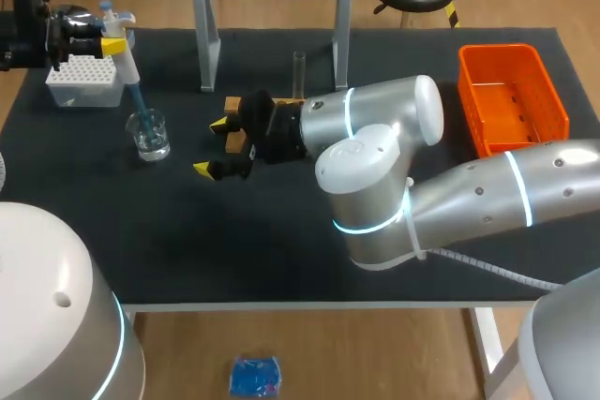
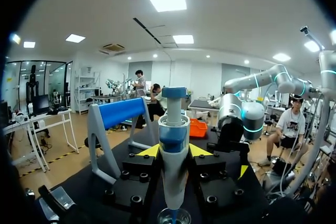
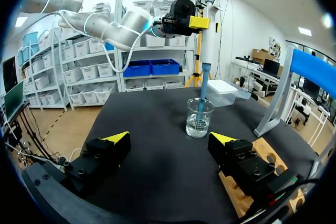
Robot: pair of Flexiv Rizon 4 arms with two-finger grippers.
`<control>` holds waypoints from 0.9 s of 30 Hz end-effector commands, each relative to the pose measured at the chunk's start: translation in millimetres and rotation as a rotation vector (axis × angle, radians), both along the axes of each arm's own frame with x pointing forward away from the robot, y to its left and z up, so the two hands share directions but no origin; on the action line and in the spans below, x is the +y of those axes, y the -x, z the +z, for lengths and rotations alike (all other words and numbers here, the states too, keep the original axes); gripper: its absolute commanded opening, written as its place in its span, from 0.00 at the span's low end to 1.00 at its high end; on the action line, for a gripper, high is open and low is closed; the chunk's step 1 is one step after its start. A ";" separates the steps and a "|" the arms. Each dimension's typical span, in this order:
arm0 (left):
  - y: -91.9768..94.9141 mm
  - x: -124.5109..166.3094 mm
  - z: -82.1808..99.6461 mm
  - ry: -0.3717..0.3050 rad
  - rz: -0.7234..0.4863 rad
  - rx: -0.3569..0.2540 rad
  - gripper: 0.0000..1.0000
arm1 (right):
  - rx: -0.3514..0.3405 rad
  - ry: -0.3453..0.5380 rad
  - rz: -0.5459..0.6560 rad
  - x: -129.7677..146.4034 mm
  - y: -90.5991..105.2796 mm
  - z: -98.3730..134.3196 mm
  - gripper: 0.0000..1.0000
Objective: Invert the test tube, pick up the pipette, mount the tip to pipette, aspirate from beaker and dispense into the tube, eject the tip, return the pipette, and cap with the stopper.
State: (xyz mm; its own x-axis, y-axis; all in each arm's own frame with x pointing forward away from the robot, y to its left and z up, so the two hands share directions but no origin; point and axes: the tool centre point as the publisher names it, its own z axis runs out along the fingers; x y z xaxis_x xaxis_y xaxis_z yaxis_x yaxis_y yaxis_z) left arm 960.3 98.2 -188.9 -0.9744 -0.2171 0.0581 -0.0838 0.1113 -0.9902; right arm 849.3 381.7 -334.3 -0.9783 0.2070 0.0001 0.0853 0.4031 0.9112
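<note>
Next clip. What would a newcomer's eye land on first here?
First comes the white pipette with a blue tip, clamped in the left gripper and dipped into the clear glass beaker at the left end of the black table. Next, the right gripper hangs open over the middle of the table, and the bright orange plastic basket sits at the right end.

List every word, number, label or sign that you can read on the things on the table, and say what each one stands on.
None can be read.
The pipette, the beaker, the tip box and the orange basket show no legible print in any view; any marking on them is too small to make out.
</note>
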 end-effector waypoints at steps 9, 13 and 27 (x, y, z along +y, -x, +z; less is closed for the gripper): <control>-1.2 1.0 -0.4 0.001 -0.004 -0.001 0.00 | -0.002 -0.005 -0.002 0.8 0.1 -1.8 1.00; -1.2 1.0 -0.4 0.001 -0.004 -0.001 0.00 | -0.002 -0.005 -0.002 0.8 0.1 -1.8 1.00; -1.2 1.0 -0.4 0.001 -0.004 -0.001 0.00 | -0.010 0.037 -0.081 -25.6 12.6 96.2 1.00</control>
